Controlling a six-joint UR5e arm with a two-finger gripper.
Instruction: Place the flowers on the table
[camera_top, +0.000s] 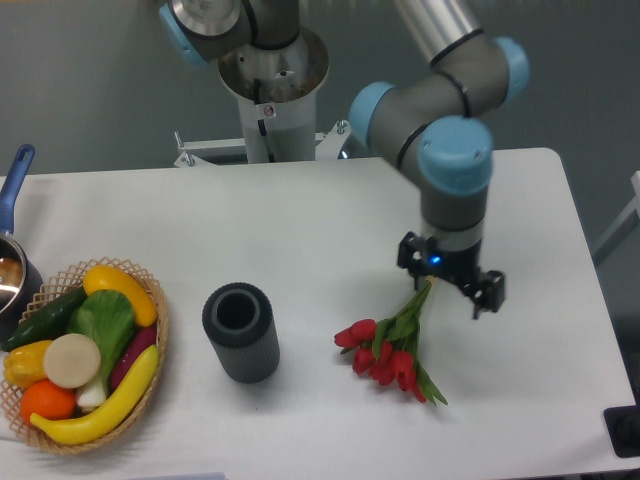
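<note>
Lying flat: small bunch of red tulips with green stems (385, 349), on the plain white rectangular tabletop (300, 240), right of the ribbed dark grey cylinder vase (240, 332).
Black two-finger gripper (449, 283): fingers spread apart, holding nothing, well above the stem ends.
Far left: woven basket of vegetables (159, 331).

The dark metal saucepan with a blue handle (14, 232) is cut off by the left edge, so only its rim and handle show. A small black object (626, 430) at the lower right corner is cropped by the right edge and cannot be identified. The tips of the red tulips' green stems (422, 297) run up under the black two-finger gripper (452, 283), which is well above them.
</note>
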